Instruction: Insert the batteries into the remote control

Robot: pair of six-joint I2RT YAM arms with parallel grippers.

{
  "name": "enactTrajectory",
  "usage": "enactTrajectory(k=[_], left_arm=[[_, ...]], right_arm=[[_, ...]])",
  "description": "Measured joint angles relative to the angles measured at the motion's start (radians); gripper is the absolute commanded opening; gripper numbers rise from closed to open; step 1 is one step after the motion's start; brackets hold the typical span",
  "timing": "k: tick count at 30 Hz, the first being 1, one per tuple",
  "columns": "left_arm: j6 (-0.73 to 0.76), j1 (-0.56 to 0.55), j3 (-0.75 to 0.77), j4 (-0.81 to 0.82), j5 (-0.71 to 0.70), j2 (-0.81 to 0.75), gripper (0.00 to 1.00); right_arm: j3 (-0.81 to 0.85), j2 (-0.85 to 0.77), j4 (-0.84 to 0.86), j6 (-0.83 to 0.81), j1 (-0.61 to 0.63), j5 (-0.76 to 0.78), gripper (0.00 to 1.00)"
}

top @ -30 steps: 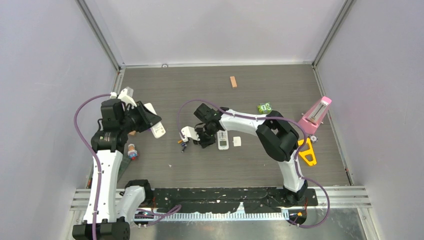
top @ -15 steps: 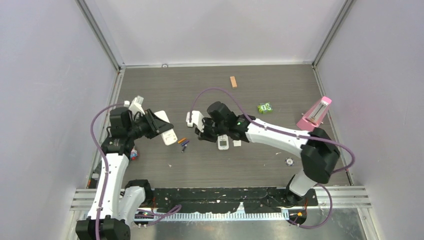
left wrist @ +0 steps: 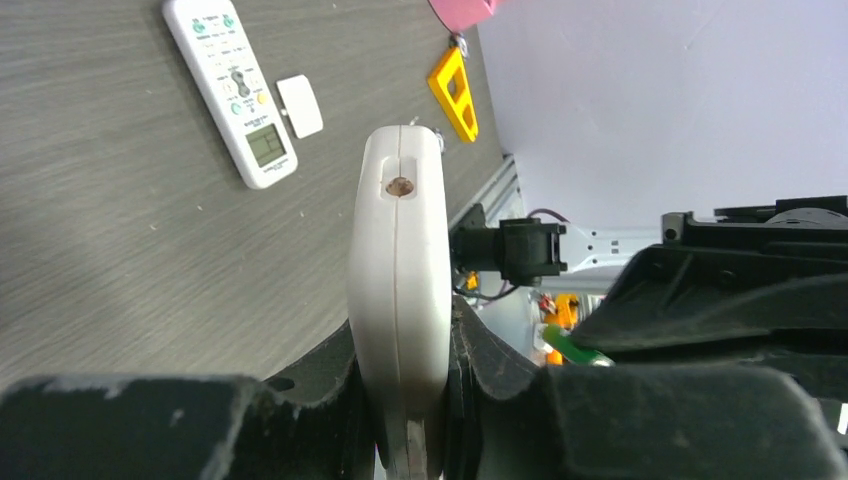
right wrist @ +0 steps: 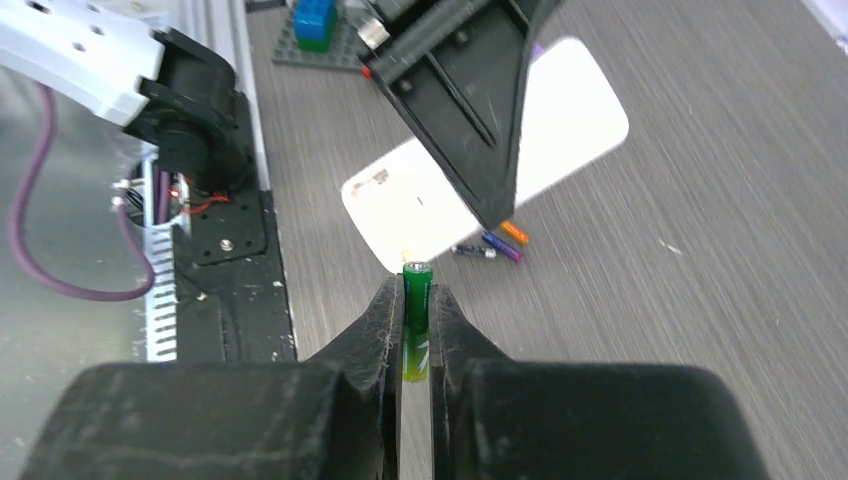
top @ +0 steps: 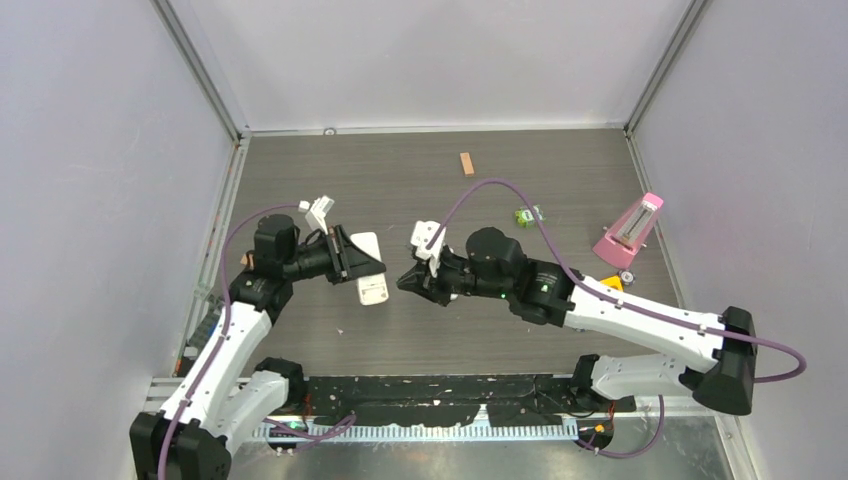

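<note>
White plain-backed remote control (left wrist: pixel 398 230) tight in left gripper (left wrist: pixel 405 345) (green battery (right wrist: pixel 417 335) tight in right gripper (right wrist: pixel 415 298))

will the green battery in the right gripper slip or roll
Likely stiff and smooth: the green battery is a slim round cell pinched at its sides by the right gripper, so it may pivot. Laid down, it would probably roll.

The white remote (top: pixel 368 272) hangs tilted over the table's (top: pixel 400 180) middle; an orange battery (right wrist: pixel 514 232) and a purple battery (right wrist: pixel 503 249) lie beneath; a green battery (right wrist: pixel 416 320) is held upright.
</note>
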Motion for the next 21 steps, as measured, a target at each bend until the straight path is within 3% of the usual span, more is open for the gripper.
enactTrajectory(k=[7,21], left_arm=[[-0.029,-0.020,0.009,0.014,0.085,0.049,0.00],[-0.019,-0.040,0.030,0.023,0.174,0.045,0.00]], right_arm=[[-0.012,-0.052,0.042,-0.015,0.057,-0.059,0.06],[0.008,0.066,0.087,-0.108,0.128,-0.100,0.07]])
